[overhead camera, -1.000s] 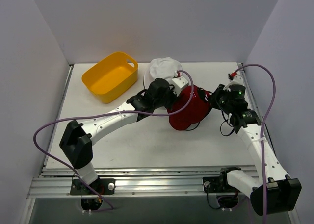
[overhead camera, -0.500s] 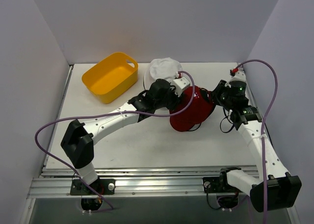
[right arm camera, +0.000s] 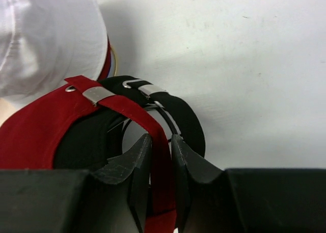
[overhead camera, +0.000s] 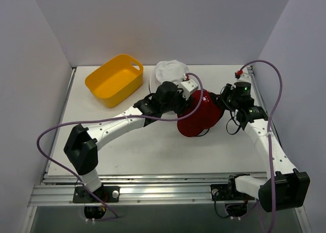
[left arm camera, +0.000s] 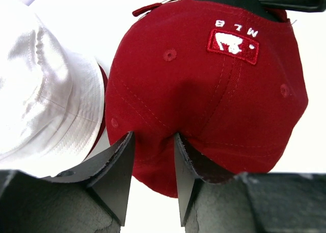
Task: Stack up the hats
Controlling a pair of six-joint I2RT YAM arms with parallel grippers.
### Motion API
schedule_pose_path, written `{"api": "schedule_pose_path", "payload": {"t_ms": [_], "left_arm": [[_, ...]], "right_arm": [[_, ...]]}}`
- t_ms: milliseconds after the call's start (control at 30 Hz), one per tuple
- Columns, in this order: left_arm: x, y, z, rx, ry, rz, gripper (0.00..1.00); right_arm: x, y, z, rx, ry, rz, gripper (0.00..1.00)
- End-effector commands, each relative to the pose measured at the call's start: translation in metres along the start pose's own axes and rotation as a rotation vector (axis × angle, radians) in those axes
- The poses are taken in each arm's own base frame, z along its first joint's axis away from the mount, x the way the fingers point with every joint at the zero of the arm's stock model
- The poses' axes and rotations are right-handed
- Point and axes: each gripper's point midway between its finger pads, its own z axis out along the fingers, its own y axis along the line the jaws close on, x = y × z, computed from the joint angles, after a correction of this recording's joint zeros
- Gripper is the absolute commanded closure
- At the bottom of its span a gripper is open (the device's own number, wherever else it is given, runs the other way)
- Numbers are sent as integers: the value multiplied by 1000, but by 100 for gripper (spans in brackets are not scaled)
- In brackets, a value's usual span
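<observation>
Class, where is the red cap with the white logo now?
Top view: the red fabric cap with the white logo is right of centre, beside the white fabric bucket hat, held by the right hand.

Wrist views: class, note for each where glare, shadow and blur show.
Left wrist: the table is blown out to plain white, the white hat looks glossy and soft, the red cap logo is sharp, and shadow lies on the cap above the left gripper. Right wrist: a soft shadow band crosses the table, the buckle glints, and the right gripper is dark.
</observation>
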Motion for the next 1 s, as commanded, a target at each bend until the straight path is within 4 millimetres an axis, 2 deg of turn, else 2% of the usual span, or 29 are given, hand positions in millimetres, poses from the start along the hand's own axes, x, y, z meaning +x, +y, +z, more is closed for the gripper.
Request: {"api": "schedule_pose_path", "payload": {"t_ms": [0,133,467,567,600,633,667,700,800,900,967], "left_arm": [[-35,-2,-2,-1,-98,-4,55],[-32,-1,-1,-2,-92,-7,51],[-24,9,-7,-68,-85,-25,35],[-22,12,-13,-86,-88,-35,29],[-23,14,-16,-97,-92,-36,22],[-29,16,-22,-105,-107,-37,15],[-30,19,-26,-121,-113,-39,3],[-38,20,-35,-128,-136,-71,6],[-49,28,-53,-170,-157,-109,6],[-75,37,-93,-215,-233,-159,6],[-76,42,-107,-236,-225,-194,6]], "right_arm": [[-15,-17,-3,110,-49,8,82],[-11,-22,-2,132,-56,23,84],[2,-31,5,163,-43,43,85],[4,-31,6,163,-40,45,85],[2,-30,5,162,-41,49,85],[2,-29,5,156,-37,47,85],[1,-28,4,152,-39,49,84],[-2,-26,2,146,-45,50,83],[-17,-19,-5,130,-73,58,81],[-33,-16,-13,132,-98,60,78],[-41,-14,-16,133,-110,59,75]]}}
